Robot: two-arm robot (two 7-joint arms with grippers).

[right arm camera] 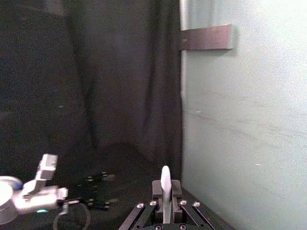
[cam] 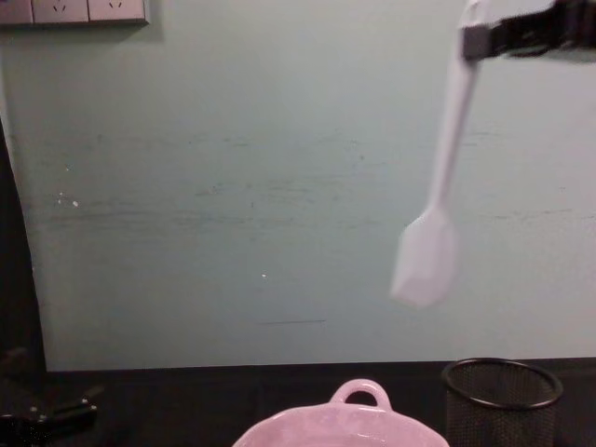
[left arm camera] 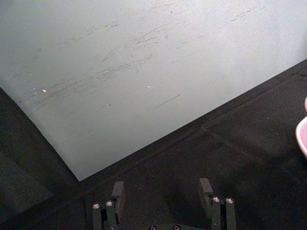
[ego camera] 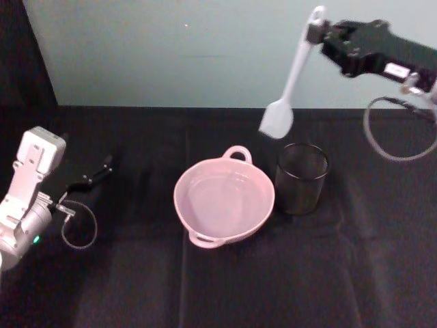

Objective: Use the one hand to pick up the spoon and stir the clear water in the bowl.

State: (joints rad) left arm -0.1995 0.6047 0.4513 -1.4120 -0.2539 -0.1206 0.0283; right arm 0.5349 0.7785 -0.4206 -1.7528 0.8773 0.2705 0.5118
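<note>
Dim even light; wall [ego camera: 171,55] brightest; black cloth [ego camera: 136,273] hides shadows; faint sheen on bowl [ego camera: 194,188].

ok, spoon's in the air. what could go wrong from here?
1. The right gripper pinches the white plastic spoon only at its handle end, so the tilted blade may swing or slip.
2. The blade hangs between the black wire-mesh cup and the pale pink glossy bowl; a straight descent could clip either rim.
The left gripper rests open on the left.
</note>
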